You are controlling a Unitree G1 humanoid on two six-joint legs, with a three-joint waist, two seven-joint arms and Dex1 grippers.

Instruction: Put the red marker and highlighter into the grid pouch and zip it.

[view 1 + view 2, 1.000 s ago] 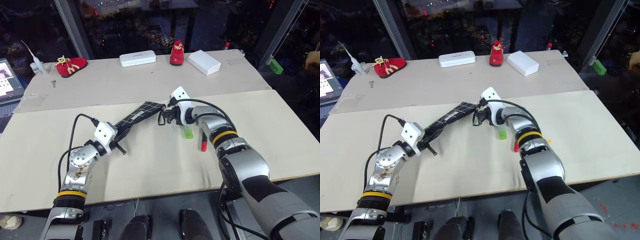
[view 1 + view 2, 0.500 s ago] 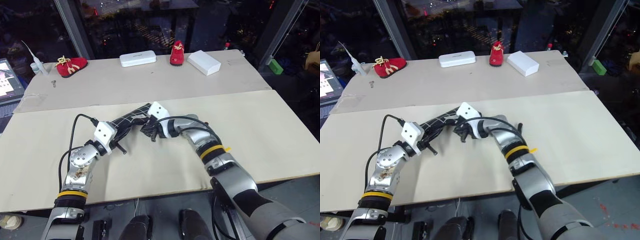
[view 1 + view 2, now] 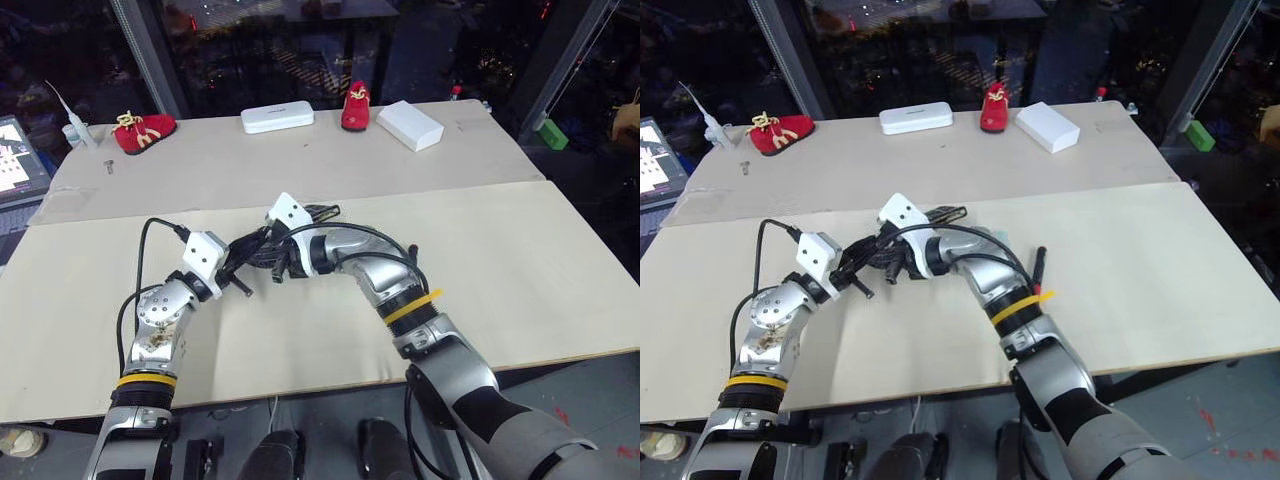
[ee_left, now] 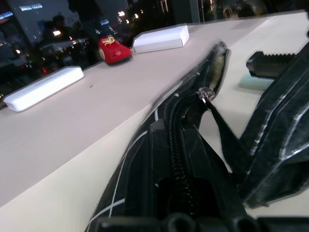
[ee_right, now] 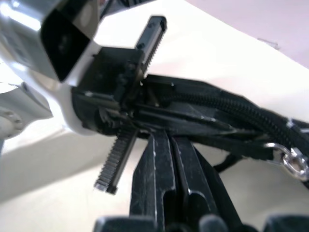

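Observation:
The grid pouch [image 3: 312, 213] is black with thin white lines and hangs stretched just above the pale table. My left gripper [image 3: 228, 268] is shut on its near end. My right gripper [image 3: 268, 262] sits right beside the left one, shut on the black zipper pull loop [image 4: 227, 140], which runs taut from the slider [image 4: 205, 94]. Past the slider the pouch mouth gapes a little. The red marker [image 3: 1038, 262] lies on the table behind my right forearm. The highlighter [image 4: 253, 83], a pale mint stick, lies on the table beside the pouch.
Along the far side of the table stand a white hard case [image 3: 277, 118], a white box [image 3: 410, 124] and two red shoes [image 3: 145, 130] [image 3: 354, 105]. A laptop [image 3: 15, 155] sits at the far left edge. A green block [image 3: 550, 133] lies off the table at right.
My right gripper has swept left along the pouch to beside the left gripper, drawing the pull loop with it. The left gripper has kept its hold and place.

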